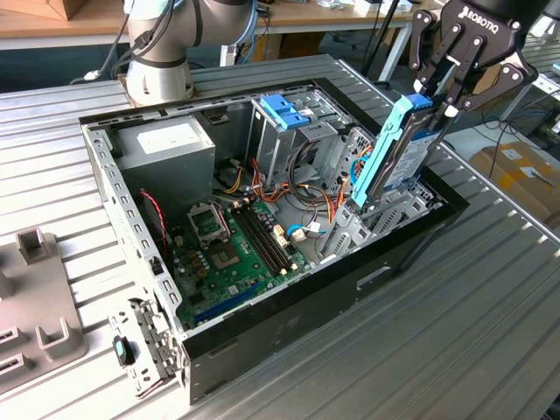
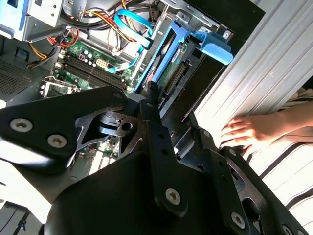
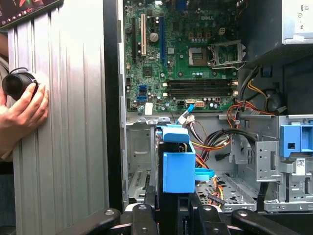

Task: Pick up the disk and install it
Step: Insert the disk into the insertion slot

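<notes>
My black linkage gripper (image 1: 440,98) is clamped narrow on the upper end of the disk (image 1: 392,156), a flat grey-metal hard drive with a white-and-blue label, framed by a light-blue plastic carrier rail. The drive stands on end and tilted. Its lower end is down inside the open black desktop computer case (image 1: 289,328), near the case's corner on the exterior view's right, among the grey metal bay brackets (image 1: 350,232) along that wall. I cannot tell whether it has seated in the bay.

The case lies on its side on a ribbed aluminium table (image 1: 420,350). A green motherboard (image 1: 236,249) covers the case floor. A grey boxy power supply with a white sticker (image 1: 171,149) fills the case's far corner on the exterior view's left. Beside it, along the far wall, rises a tall metal drive cage topped by a blue plastic latch (image 1: 284,109). The arm's grey base (image 1: 162,57) stands at the table's far edge.

In the first wrist view a person's hand (image 3: 24,110) rests on the table just outside the case wall, fingers around a small black round object (image 3: 17,83).
</notes>
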Robot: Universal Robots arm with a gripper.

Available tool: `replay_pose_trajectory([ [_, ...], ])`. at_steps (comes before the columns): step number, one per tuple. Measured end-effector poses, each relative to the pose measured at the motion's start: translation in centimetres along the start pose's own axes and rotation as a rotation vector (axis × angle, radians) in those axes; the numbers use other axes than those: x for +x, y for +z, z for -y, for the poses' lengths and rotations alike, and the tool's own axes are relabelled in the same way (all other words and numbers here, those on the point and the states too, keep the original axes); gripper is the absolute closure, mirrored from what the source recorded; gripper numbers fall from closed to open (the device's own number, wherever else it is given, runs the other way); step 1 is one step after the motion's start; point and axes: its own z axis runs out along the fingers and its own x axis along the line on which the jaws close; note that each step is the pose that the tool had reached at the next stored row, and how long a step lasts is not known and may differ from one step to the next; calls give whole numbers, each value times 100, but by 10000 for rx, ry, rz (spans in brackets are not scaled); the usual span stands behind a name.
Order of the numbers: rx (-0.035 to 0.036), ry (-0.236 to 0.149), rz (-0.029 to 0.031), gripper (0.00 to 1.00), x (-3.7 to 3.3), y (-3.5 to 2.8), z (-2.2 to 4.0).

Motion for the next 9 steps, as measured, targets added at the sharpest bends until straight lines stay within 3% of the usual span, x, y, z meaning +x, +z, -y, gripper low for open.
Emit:
replay_pose_trajectory([
  [3, 0, 0, 0, 65, -21, 34, -1],
  [9, 0, 0, -1, 65, -22, 45, -1],
])
